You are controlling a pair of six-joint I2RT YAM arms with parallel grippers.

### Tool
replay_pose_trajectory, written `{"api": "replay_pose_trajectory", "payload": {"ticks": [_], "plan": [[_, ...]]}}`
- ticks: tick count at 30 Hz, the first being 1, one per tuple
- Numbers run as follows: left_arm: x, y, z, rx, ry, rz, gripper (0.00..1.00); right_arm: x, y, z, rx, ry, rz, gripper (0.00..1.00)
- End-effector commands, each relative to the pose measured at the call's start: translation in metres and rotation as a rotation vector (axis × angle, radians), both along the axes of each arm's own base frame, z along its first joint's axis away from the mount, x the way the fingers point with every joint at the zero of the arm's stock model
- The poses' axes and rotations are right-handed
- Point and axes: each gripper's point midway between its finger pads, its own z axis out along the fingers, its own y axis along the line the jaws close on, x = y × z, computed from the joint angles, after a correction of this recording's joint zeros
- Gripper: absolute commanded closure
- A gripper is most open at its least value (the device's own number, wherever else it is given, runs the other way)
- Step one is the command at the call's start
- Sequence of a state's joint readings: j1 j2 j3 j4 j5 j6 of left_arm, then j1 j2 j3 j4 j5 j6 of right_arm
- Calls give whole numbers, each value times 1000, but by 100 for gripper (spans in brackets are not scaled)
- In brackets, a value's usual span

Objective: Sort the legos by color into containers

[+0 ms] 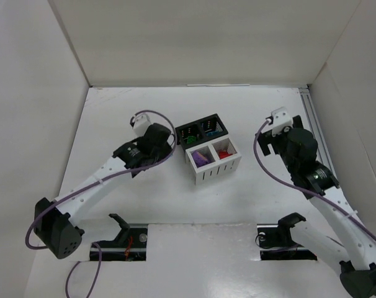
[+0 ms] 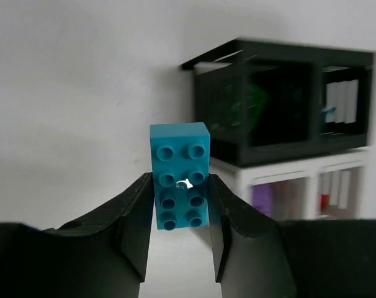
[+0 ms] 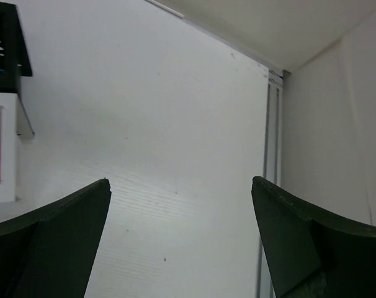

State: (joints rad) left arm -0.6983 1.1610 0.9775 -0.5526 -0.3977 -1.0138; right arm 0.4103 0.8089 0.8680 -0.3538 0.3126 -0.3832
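The left pincer (image 2: 180, 186) is clamping a teal eight-stud brick (image 2: 179, 152) by its long sides, holding it left of the black bin (image 2: 281, 53), which is sitting against the white bin (image 2: 281, 172). The right pincer (image 3: 182, 186) is gaping wide and empty over the worktop (image 3: 175, 124)

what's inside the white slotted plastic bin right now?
White slotted plastic bin: purple bricks in the left cell, red bricks in the right. Walls hide how many and anything beneath them.
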Motion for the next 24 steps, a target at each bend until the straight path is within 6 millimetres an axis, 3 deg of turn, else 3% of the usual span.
{"api": "replay_pose_trajectory", "payload": {"ticks": [1, 3, 4, 5, 6, 7, 8, 9, 11, 15, 18, 24], "plan": [[43, -29, 72, 6, -204, -105, 87, -17, -35, -13, 30, 20, -168, 0], [63, -47, 74, 58, -214, -168, 87, -22, -44, -15, 41, 22, -205, 0], [77, -57, 100, 39, -265, -174, 87, -25, -50, -18, 48, 28, -225, 0], [89, -69, 87, 68, -235, -195, 87, -25, -50, -18, 49, 28, -225, 0], [96, -79, 88, 92, -240, -225, 87, -25, -55, -18, 46, 26, -247, 0], [108, -89, 108, 68, -276, -220, 87, -26, -57, -22, 42, 34, -257, 0], [114, -98, 108, 59, -272, -232, 89, -26, -57, -22, 42, 34, -257, 0], [125, -110, 90, 82, -239, -254, 89, -26, -57, -22, 42, 34, -257, 0], [142, -132, 87, 74, -242, -293, 89, -21, -56, -30, 28, 65, -258, 0], [158, -156, 75, 81, -219, -328, 89, -18, -57, -36, 14, 95, -268, 0], [165, -163, 72, 80, -220, -328, 89, -18, -58, -33, 13, 96, -268, 0], [164, -172, 62, 80, -204, -385, 79, -18, -58, -33, 5, 96, -265, 0]]}}
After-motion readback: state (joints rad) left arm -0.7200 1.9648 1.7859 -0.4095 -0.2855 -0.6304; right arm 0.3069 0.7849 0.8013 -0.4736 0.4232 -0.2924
